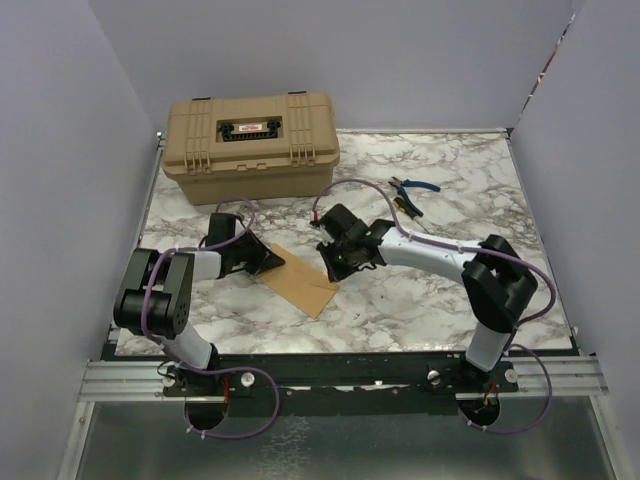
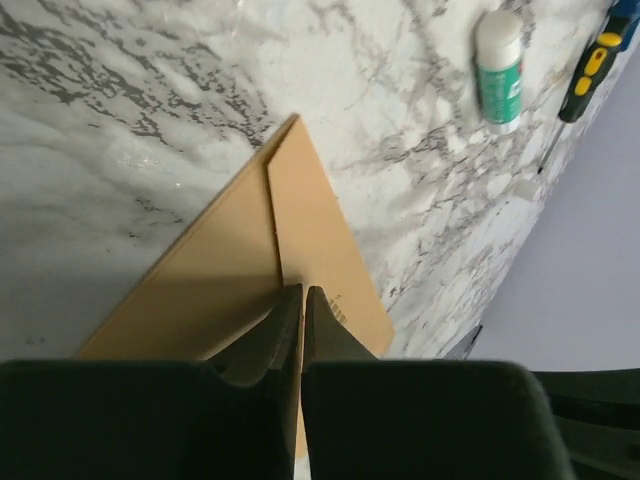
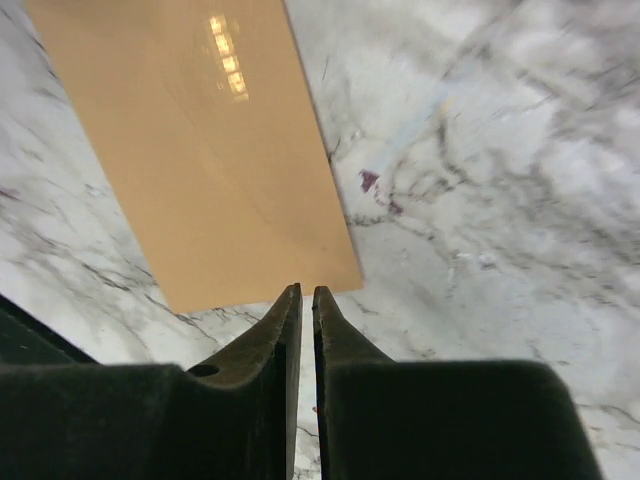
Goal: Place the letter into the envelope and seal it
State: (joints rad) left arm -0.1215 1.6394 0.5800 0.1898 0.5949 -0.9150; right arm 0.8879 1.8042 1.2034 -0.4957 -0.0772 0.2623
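The orange-brown envelope (image 1: pixel 303 284) lies flat on the marble table, between my two grippers. In the left wrist view a straight paper edge runs down the envelope (image 2: pixel 325 225) to my left gripper (image 2: pixel 303 290). That gripper is shut with its tips at this edge; whether they pinch a layer I cannot tell. In the top view the left gripper (image 1: pixel 272 259) sits at the envelope's left corner. My right gripper (image 3: pixel 307 290) hovers just off the near short edge of the envelope (image 3: pixel 200 150), its fingers a narrow slit apart with nothing between them. The letter does not show as a separate sheet.
A tan hard case (image 1: pixel 250 145) stands at the back left. Blue-handled pliers (image 1: pixel 415 186) and a dark tool (image 1: pixel 405 205) lie at the back right. A green-and-white glue stick (image 2: pixel 499 70) and a yellow-black handle (image 2: pixel 590 75) lie beyond the envelope.
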